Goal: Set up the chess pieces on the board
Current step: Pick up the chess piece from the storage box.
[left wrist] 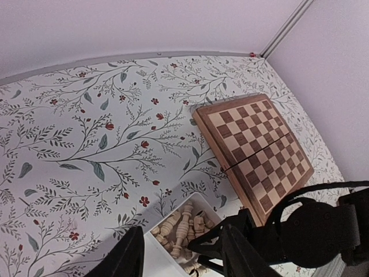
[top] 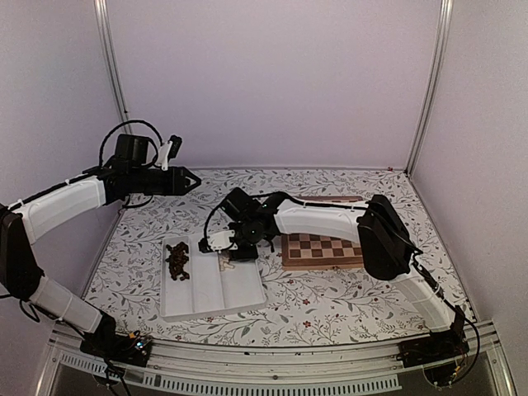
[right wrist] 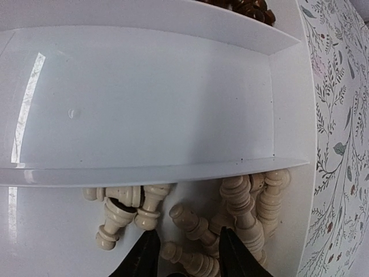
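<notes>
Right hand (right wrist: 187,245) over cream chess pieces (right wrist: 242,202), out of sight from overhead.

No text or labels legible anywhere, seemingly.

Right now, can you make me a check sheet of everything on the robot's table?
Surface: flowery tablecloth, flat.
Job's things: board bare; dark chess pieces piled in the left compartment of the white tray, cream chess pieces in its right one, middle one empty.
Clutter: nothing seen.
Grippers: left pincer open, high up, holding nothing; right pincer open, low over the cream chess pieces.
Cables: black cable loops up behind the left pincer.
Surroundings: plain pale walls, metal corner posts.
</notes>
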`<action>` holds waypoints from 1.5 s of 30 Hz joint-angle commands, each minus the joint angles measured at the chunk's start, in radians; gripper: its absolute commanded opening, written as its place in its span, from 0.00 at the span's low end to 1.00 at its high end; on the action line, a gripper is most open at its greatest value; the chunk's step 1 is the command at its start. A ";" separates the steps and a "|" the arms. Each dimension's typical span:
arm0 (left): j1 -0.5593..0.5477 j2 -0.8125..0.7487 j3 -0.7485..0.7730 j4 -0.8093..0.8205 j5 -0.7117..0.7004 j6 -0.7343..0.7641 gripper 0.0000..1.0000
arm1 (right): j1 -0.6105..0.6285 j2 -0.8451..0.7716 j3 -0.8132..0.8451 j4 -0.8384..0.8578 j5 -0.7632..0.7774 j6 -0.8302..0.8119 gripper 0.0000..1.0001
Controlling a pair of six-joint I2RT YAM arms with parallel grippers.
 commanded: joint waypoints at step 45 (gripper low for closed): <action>0.012 -0.005 -0.014 0.028 0.052 -0.001 0.49 | -0.042 -0.007 0.060 -0.179 -0.232 0.176 0.34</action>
